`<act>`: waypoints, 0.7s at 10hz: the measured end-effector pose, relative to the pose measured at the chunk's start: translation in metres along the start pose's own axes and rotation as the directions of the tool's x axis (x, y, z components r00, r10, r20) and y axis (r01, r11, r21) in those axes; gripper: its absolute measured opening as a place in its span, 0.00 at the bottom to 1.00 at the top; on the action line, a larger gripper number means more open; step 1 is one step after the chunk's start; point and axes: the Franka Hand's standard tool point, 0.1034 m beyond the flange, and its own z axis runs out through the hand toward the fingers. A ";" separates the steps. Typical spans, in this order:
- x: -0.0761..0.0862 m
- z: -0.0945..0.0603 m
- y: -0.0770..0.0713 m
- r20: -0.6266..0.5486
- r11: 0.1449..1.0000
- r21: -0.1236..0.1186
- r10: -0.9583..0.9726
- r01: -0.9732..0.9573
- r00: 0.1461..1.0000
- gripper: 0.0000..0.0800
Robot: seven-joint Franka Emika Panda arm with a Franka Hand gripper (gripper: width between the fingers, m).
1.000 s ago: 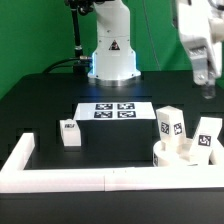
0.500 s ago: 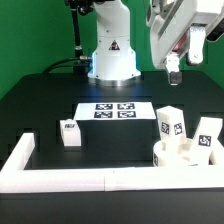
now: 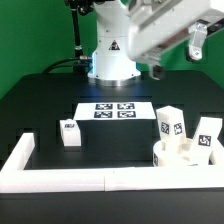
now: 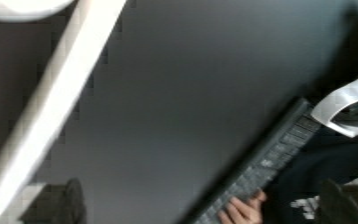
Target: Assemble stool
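The white round stool seat point(image 3: 178, 157) lies at the exterior view's right, against the front wall. Two tagged white leg blocks stand at it: one point(image 3: 170, 123) behind its left side, one point(image 3: 208, 137) at its right. A third leg block point(image 3: 69, 133) stands alone at the left. My gripper point(image 3: 178, 58) hangs tilted, high above the table's back right, far from all parts. In the wrist view its fingertips point(image 4: 51, 203) stand wide apart at the picture's edge with nothing between them; the gripper point(image 4: 208, 208) is open and empty. Part of the stool seat shows in the wrist view's top left corner.
The marker board point(image 3: 115, 110) lies flat mid-table, before the robot base point(image 3: 112, 55). A long white border wall point(image 3: 70, 181) runs along the front and left edge. The blurred wrist view shows a white bar point(image 4: 60, 100), a keyboard point(image 4: 286, 150) and a person's hand point(image 4: 247, 212).
The arm has swung from the exterior view's far right toward the middle and tilted over, staying high. The gripper stays empty. No stool part has moved.
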 end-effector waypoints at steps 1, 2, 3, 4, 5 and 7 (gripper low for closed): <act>0.005 0.003 0.011 -0.018 0.992 -0.019 -0.129 0.128 0.991 0.81; 0.009 -0.003 0.011 -0.093 0.987 -0.013 -0.161 0.160 0.983 0.81; 0.000 -0.002 0.005 -0.076 0.971 -0.009 -0.238 0.238 0.968 0.81; 0.004 -0.001 0.008 -0.078 0.964 -0.016 -0.266 0.266 0.961 0.81; 0.005 -0.001 0.008 -0.078 0.949 -0.020 -0.315 0.314 0.946 0.81; 0.005 0.001 0.008 -0.075 0.908 -0.028 -0.418 0.417 0.905 0.81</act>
